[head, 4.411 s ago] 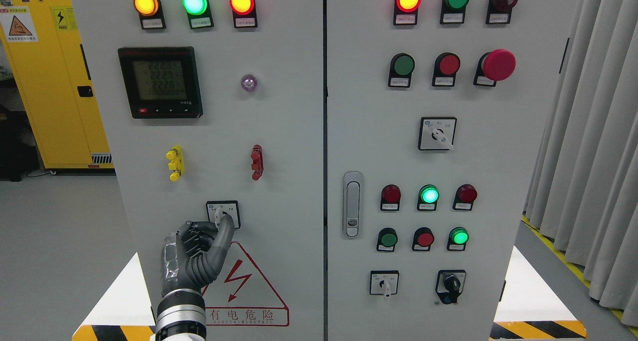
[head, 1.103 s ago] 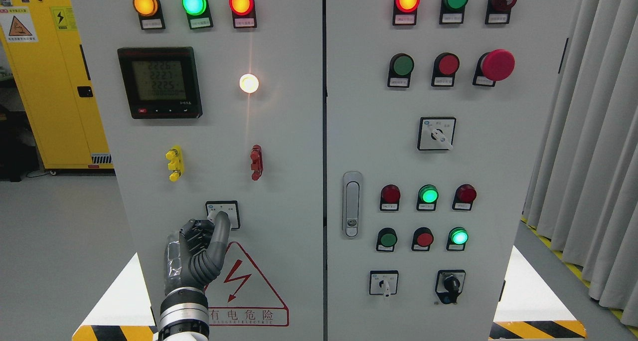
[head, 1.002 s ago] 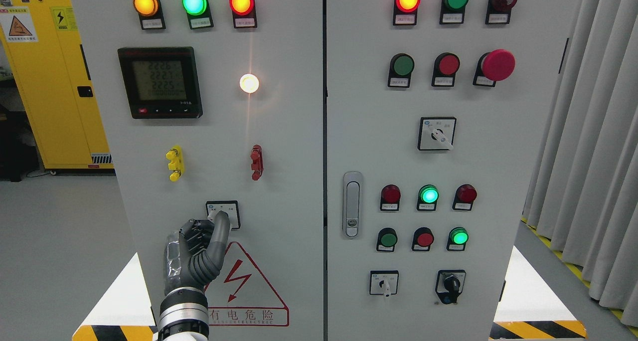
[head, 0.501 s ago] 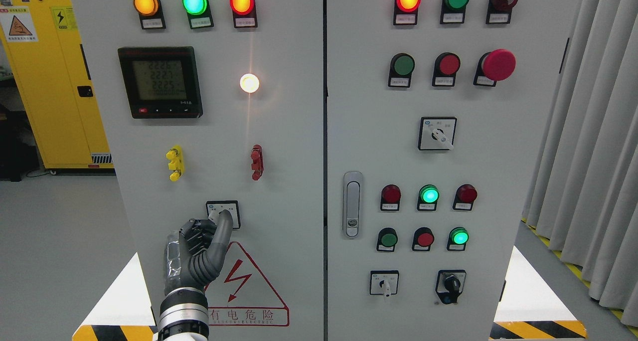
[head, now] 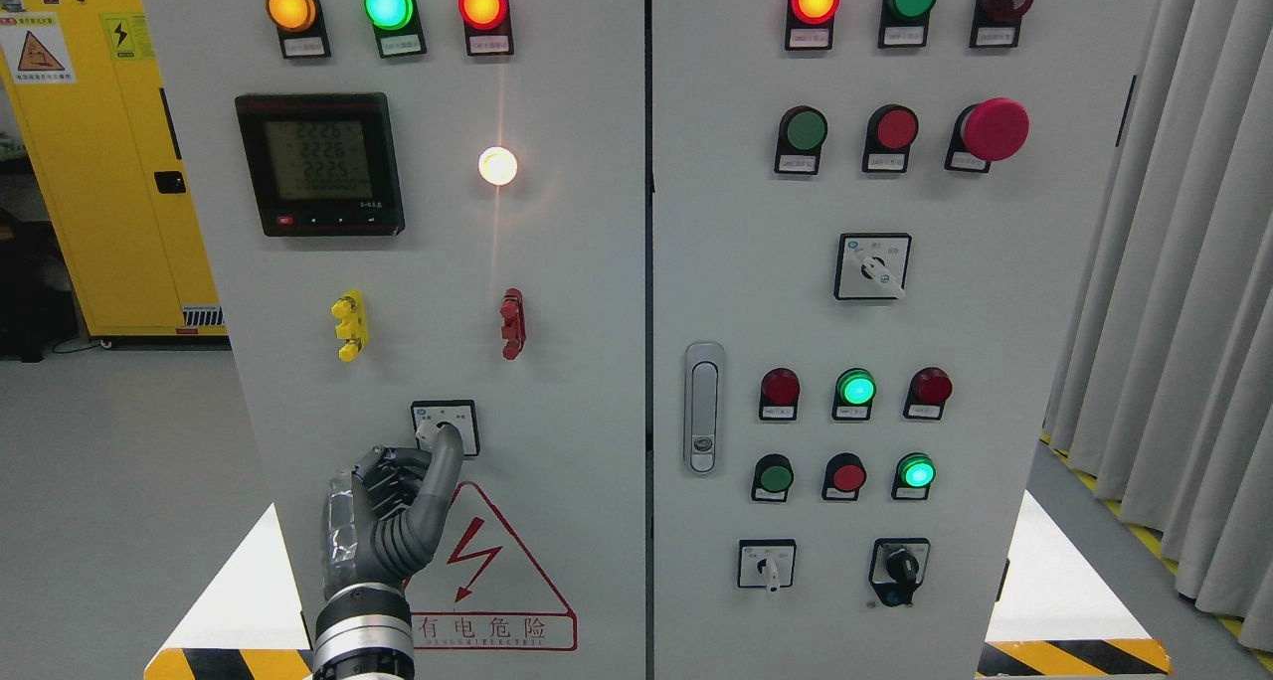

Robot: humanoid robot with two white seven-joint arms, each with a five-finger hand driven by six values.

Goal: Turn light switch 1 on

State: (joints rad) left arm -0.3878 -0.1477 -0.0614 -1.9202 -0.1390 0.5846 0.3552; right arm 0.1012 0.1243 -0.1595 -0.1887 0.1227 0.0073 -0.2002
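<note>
Light switch 1 (head: 445,425) is a small rotary selector on a white square plate, low on the left cabinet door. My left hand (head: 403,491) comes up from the lower left. Most of its fingers are curled, and one straight finger (head: 442,456) lies over the switch knob and hides it. The round lamp (head: 497,166) above the switch, right of the meter, glows bright white. My right hand does not show.
The left door carries a digital meter (head: 319,163), three lit pilot lamps (head: 388,5), yellow and red terminals (head: 349,325) and a red electric warning triangle (head: 492,561). The right door (head: 995,342) has buttons, lamps, selectors and a latch (head: 703,407). A yellow cabinet (head: 99,163) stands at the left and curtains (head: 1183,312) hang at the right.
The round lamp was dark 4.4 s ago and is lit now. The straight finger stayed over the knob. In the last half second my left hand sank slightly.
</note>
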